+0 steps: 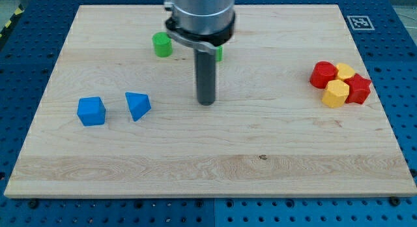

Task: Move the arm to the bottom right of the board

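My tip (206, 102) rests on the wooden board (260, 168) near its middle, a little toward the view's top. A blue triangular block (137, 105) lies to the tip's left, and a blue cube (91, 111) farther left. A green cylinder (162, 44) stands up and to the left of the tip. A second green block (219, 53) is mostly hidden behind the rod. At the view's right sits a tight cluster: a red cylinder (323, 74), a yellow block (345, 72), a yellow hexagonal block (336, 94) and a red star-shaped block (358, 89).
The arm's grey body (199, 15) hangs over the board's top middle. A black-and-white marker tag (359, 22) sits at the board's top right corner. Blue perforated table (404, 51) surrounds the board.
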